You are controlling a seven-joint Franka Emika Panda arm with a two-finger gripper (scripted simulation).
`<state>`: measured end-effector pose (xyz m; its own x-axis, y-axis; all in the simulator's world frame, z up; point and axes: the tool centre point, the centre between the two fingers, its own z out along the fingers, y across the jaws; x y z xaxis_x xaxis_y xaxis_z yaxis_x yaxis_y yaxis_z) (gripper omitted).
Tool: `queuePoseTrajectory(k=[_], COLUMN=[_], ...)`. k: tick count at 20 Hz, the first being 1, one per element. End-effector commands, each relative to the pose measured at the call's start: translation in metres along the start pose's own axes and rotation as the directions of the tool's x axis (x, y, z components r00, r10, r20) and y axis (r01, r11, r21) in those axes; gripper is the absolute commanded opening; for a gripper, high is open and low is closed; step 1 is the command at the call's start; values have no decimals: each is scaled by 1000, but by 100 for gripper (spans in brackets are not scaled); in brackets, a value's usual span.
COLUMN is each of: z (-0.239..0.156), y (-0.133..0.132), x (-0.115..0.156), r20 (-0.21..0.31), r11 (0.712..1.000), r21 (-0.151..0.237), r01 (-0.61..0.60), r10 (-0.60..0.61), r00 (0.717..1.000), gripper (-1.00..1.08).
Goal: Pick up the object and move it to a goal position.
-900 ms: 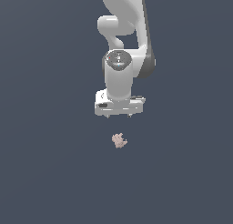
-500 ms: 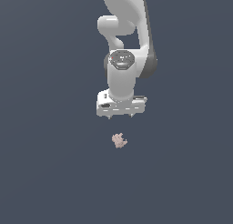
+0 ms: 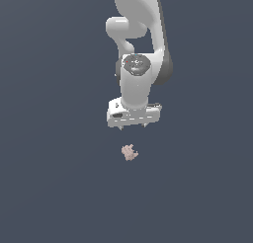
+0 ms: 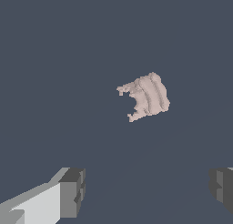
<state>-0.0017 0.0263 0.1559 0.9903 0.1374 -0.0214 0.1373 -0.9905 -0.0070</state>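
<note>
The object (image 3: pixel 130 152) lies on the bare dark floor (image 3: pixel 54 178) just below the gripper (image 3: pixel 133 126), whose jaws stand spread wide, holding nothing

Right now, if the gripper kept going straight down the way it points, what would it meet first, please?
Probably the small pale pinkish-beige jagged lump: it appears centred below the white gripper, whose jaws are open, though depth is unclear.

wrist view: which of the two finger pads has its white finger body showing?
The finger pad with the white body attached beside it; the other pad is cut off at the frame edge. The object lies beyond both, ungrasped.
</note>
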Motion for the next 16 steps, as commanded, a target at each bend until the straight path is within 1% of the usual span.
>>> queuePoseTrajectory(k=[1, 9, 16], z=[2, 16, 39], y=[1, 8, 18], x=[2, 21, 45], r20=[0, -5, -12], r11=[1000, 994, 967], r21=[-1, -5, -11], r01=[12, 113, 253], r10=[-12, -113, -253], r00=[1000, 994, 967], gripper=[100, 100, 100])
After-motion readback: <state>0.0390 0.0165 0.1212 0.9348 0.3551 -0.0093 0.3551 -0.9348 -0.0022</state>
